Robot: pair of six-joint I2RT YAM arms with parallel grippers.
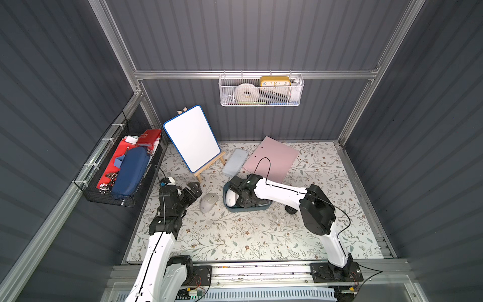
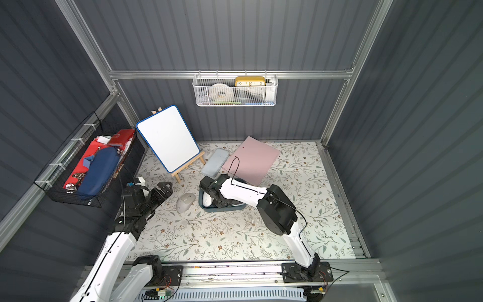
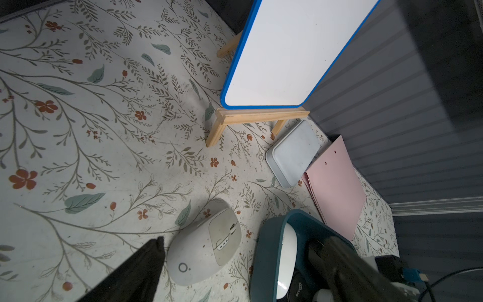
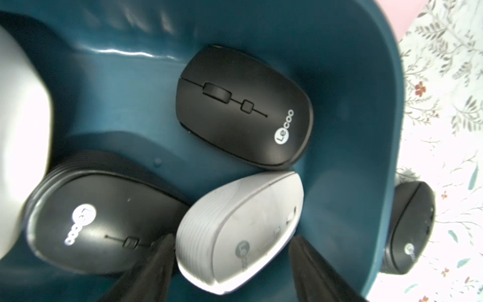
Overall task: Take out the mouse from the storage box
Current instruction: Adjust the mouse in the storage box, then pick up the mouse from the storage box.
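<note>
Teal plastic frames the action: the box point(image 1: 251, 209) sits mid-mat point(image 1: 235, 235), and I have the right gripper point(image 4: 231, 237) dipped into it from above, wrist angled down so the fingers point(image 4: 154, 264) can take a mouse by its flanks. The right wrist view shows best what lies inside. A grey mouse point(image 4: 240, 235) is straddled by the two fingers, the jaws about as far apart as its body, though I cannot tell whether they press it or merely bracket it (the picture is soft just where finger meets shell). A black mouse point(image 4: 104, 222) and a second black mouse point(image 4: 243, 107) lie just beside it on the box floor. In both top views the arm hides all of that, leaving only a white mouse point(image 1: 230, 197) at the end of the box nearest the left arm. The left gripper point(image 1: 196, 190) hangs off to that side, jaws spread wide and empty, held clear, I judge, so two arms do not crowd one tub. A pale mouse point(image 1: 209, 201) lies on the mat between it and the box, and a third black mouse point(image 1: 290, 209) lies just outside the opposite wall; both are already out, by my reading. Only the left wrist view shows the pale mouse's buttons plainly.
</note>
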